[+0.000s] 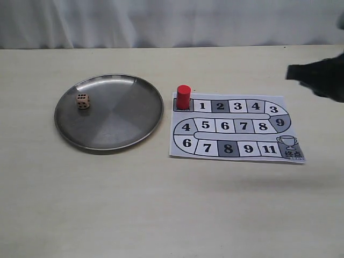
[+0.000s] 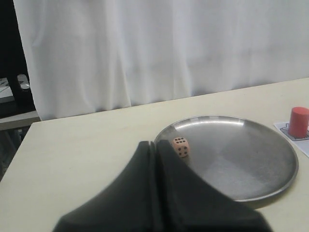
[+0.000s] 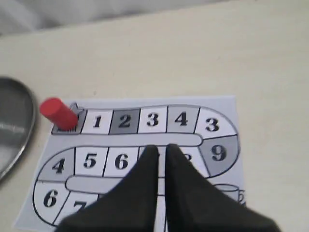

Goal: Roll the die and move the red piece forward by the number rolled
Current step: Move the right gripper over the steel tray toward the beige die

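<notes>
your left gripper [image 2: 155, 145] has its two dark fingers pressed flat together with nothing between them. its tips are high above the table, well away from the die [image 2: 181, 147]. the die lies inside the round metal plate [image 1: 107, 146], on the plate's left part as the exterior view shows it, resting flat and well in from the rim. its dark pips are visible but too small to count with any surety. your right gripper [image 3: 161, 151] is drawn narrow, only a thin slit showing between the fingers, and it holds nothing. it hangs high in the air, off to the right of the paper game board [image 1: 226, 141]. in the exterior view you see only a dark blur of the right arm [image 1: 320, 78] at the far right edge. the red piece [image 1: 184, 97] stands upright on the grey starting square at the board's top left corner, just beside the square marked 1 and apart from both grippers. the board lies flat on the pale table [image 1: 161, 215] just to the right of the plate, close to its rim. a white curtain [image 2: 145, 48] hangs behind the table.
</notes>
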Robot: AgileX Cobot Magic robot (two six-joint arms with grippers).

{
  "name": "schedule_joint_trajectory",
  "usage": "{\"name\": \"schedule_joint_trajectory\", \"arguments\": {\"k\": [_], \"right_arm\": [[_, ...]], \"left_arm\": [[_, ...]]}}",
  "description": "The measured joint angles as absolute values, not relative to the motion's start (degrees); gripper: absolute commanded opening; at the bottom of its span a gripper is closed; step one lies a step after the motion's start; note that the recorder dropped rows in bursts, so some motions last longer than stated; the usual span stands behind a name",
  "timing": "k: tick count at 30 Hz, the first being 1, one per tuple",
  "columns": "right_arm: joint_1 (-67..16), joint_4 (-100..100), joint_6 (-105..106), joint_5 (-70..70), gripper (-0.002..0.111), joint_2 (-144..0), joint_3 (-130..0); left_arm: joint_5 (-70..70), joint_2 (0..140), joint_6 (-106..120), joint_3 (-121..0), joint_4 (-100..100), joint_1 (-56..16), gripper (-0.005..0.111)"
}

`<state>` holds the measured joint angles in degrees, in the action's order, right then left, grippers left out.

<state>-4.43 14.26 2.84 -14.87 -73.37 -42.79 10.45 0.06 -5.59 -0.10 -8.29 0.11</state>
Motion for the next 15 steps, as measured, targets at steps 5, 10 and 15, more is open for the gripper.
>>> {"name": "schedule_joint_trajectory", "arguments": {"k": [5,10,15], "right_arm": [[-13.22,17.94,8.92,-18.49,0.016,-91.33,-55.39],[-24.12,18.6,10.73,-21.68,0.049,-107.96,-73.29],[-31.89,18.6,11.86,-26.31,0.069,-121.35,-92.05]], "left_arm": [[10.45,0.06,-5.59,-0.1,-8.29,0.11,0.0],[10.45,0.06,-5.59,-0.1,-8.29,0.11,0.0],[10.45,0.06,-5.59,-0.1,-8.29,0.11,0.0]]}}
